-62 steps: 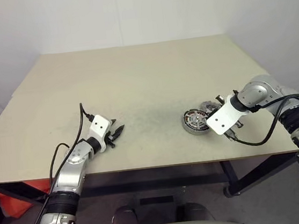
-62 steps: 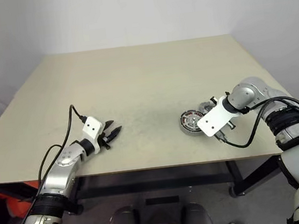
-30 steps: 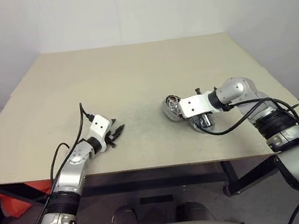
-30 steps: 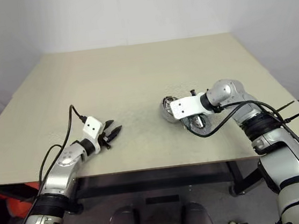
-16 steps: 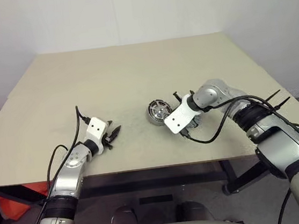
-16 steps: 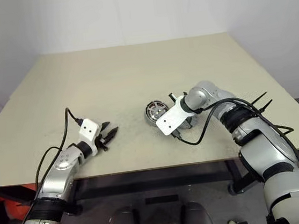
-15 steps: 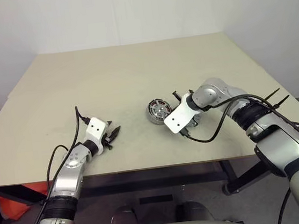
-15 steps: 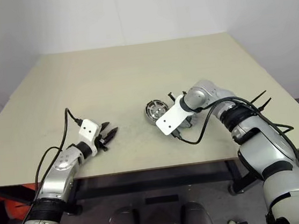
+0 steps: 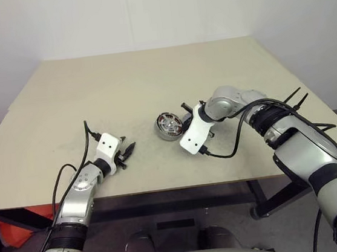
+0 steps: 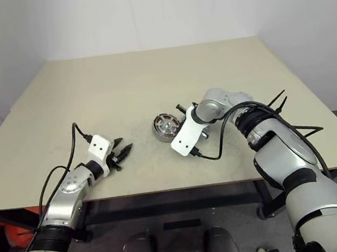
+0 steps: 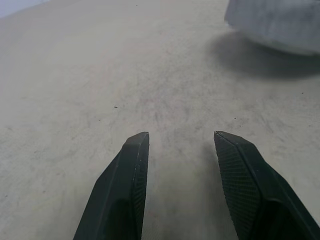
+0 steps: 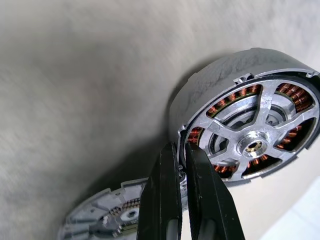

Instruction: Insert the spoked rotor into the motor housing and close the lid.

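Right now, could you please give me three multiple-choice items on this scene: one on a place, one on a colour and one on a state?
1. The motor housing sits: A at the table's far edge; B on the table beside the right gripper; C on the floor.
2. Its windings are: A copper-coloured; B blue; C green.
3. The left gripper is: A shut on a disc; B shut, empty; C open, empty.
Answers: 1 B, the head views show it by that gripper; 2 A, the right wrist view shows copper coils; 3 C, its jaws stand apart over bare table.

lid [image 12: 107,216] behind right tool [image 12: 181,150]
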